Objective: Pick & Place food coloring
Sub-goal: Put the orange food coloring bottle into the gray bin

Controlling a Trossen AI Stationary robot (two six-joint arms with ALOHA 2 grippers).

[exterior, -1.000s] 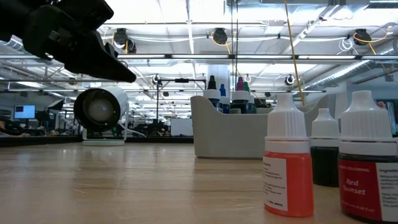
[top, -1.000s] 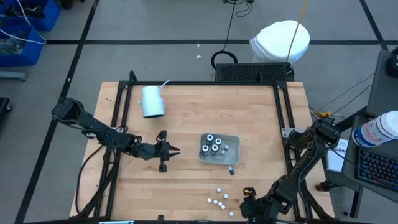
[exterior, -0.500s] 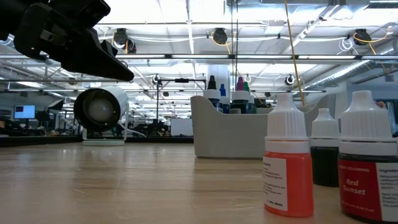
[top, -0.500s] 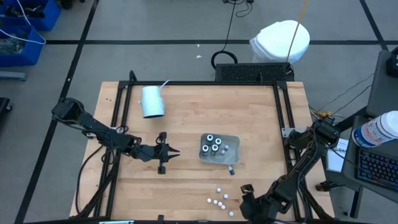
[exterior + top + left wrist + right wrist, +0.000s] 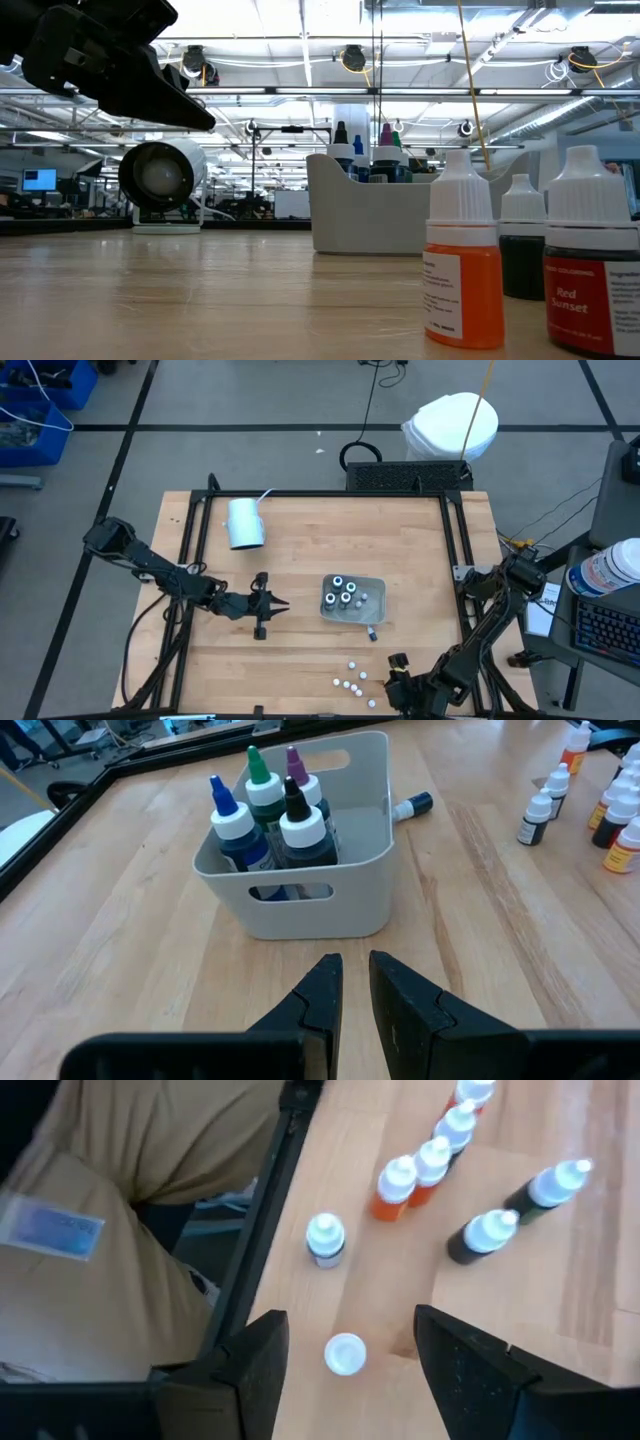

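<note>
Several small white-capped food coloring bottles stand loose near the table's front edge; the low view shows an orange one upright. My right gripper hangs open above them, its fingers on either side of one white cap without touching it. More bottles with coloured tips stand inside the pale grey tray at mid-table, and one bottle lies on the wood beside it. My left gripper hovers left of the tray, pointing at it, its fingers nearly together and empty.
A pale blue cup lies on its side at the far left of the table. A black frame rail runs along the front edge close to my right gripper, with a person's tan clothing beyond it. Bare wood lies between tray and loose bottles.
My right gripper has rolled a little at the wrist above the loose bottles, staying over the same spot and still open.
</note>
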